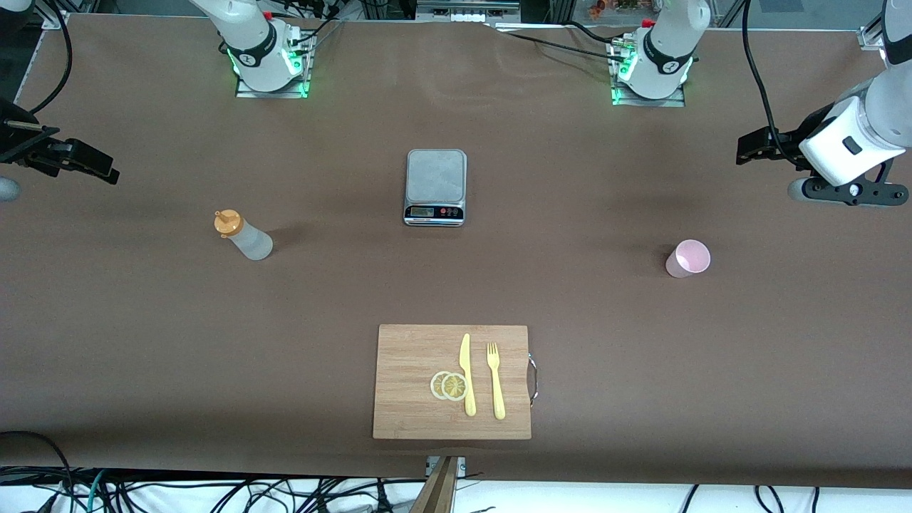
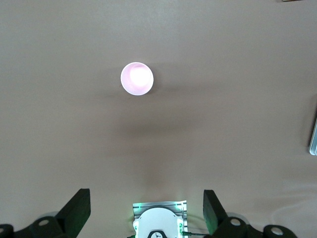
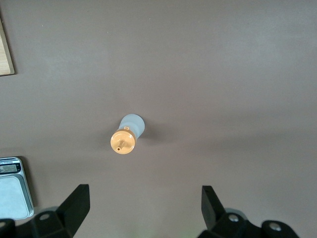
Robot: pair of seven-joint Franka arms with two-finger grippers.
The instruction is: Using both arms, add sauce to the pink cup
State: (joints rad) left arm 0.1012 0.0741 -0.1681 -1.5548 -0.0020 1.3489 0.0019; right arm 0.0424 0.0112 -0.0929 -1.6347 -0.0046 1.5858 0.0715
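Note:
The sauce bottle, whitish with an orange nozzle cap, stands upright on the brown table toward the right arm's end. It also shows in the right wrist view. The pink cup stands upright and empty toward the left arm's end, and shows from above in the left wrist view. My left gripper hangs open and empty in the air over the table's left-arm end, apart from the cup; it also shows in its wrist view. My right gripper hangs open and empty over the right-arm end, apart from the bottle; it also shows in its wrist view.
A grey kitchen scale sits mid-table between bottle and cup. A wooden cutting board lies nearer to the front camera, bearing a yellow knife, a yellow fork and two lemon slices.

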